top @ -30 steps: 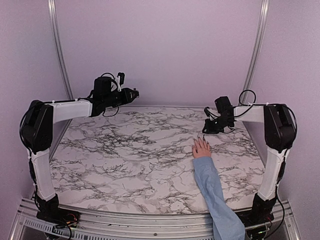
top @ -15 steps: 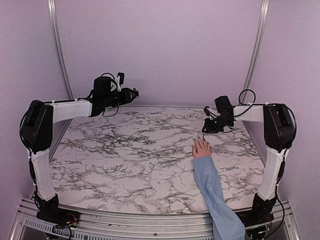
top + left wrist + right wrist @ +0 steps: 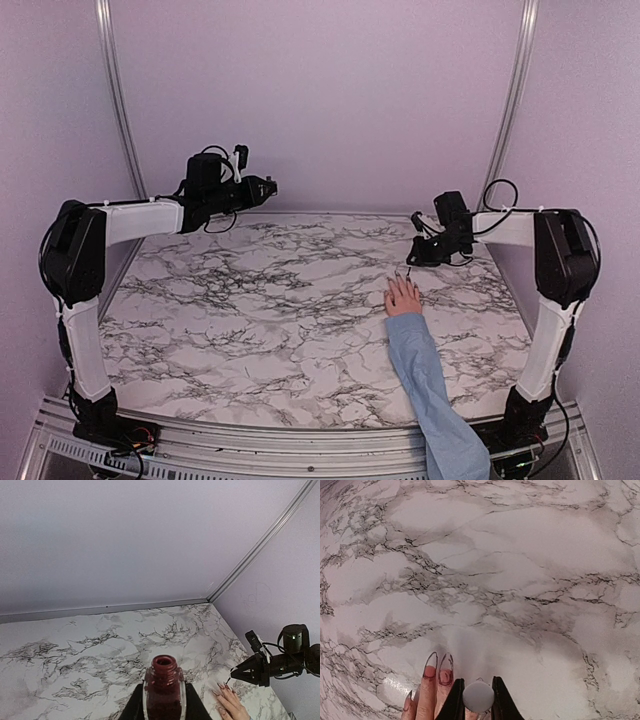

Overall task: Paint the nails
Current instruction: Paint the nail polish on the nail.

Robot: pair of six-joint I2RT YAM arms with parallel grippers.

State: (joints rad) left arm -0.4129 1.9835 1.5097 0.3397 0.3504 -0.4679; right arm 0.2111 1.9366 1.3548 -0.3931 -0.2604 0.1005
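A pinkish hand (image 3: 404, 297) in a light-blue sleeve (image 3: 428, 385) lies flat on the marble table (image 3: 270, 300), fingers pointing away. Its long clear nails (image 3: 437, 667) carry dark red paint at their bases and edges; they also show in the left wrist view (image 3: 223, 689). My right gripper (image 3: 410, 258) hovers just beyond the fingertips, shut on the brush's round grey cap (image 3: 478, 696), a thin dark brush tip (image 3: 228, 682) pointing down at the nails. My left gripper (image 3: 270, 185) is raised at the back left, shut on an open bottle of dark red polish (image 3: 164, 687).
Lilac walls enclose the table on three sides, with metal rails (image 3: 118, 100) in the back corners. The sleeved forearm runs from the near right edge toward the table's middle right.
The right gripper has shifted very slightly right near the fingertips. The left arm and the hand have not moved.
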